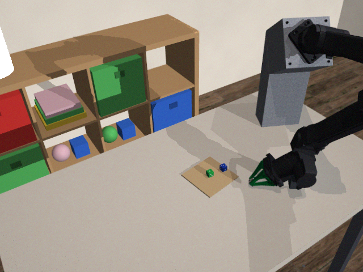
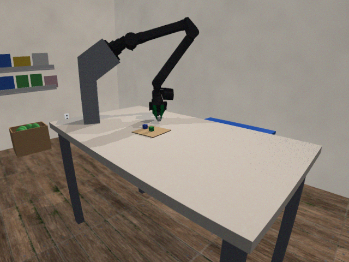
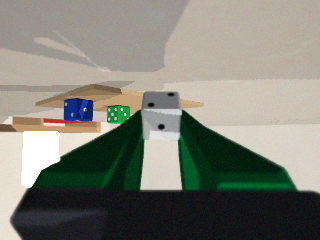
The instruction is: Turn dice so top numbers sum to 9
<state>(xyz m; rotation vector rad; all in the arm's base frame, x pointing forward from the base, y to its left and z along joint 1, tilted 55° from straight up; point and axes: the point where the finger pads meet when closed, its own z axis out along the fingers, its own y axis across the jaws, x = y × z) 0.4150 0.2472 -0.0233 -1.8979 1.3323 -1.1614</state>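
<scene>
A tan mat point(image 1: 210, 178) lies flat on the table. A green die point(image 1: 209, 173) and a blue die point(image 1: 223, 167) sit on it, apart from each other. My gripper point(image 1: 250, 180) with green fingers is shut on a grey die point(image 3: 161, 116), just to the right of the mat and low over the table. In the wrist view the grey die sits between the fingertips, with the blue die point(image 3: 78, 109) and green die point(image 3: 118, 114) on the mat beyond. In the exterior view the gripper point(image 2: 158, 118) hangs behind the mat point(image 2: 151, 132).
The grey arm pedestal point(image 1: 281, 79) stands at the table's far right. A wooden shelf point(image 1: 88, 96) with coloured boxes and balls stands behind the table. A blue strip point(image 2: 239, 125) shows beyond the far table edge, off the table.
</scene>
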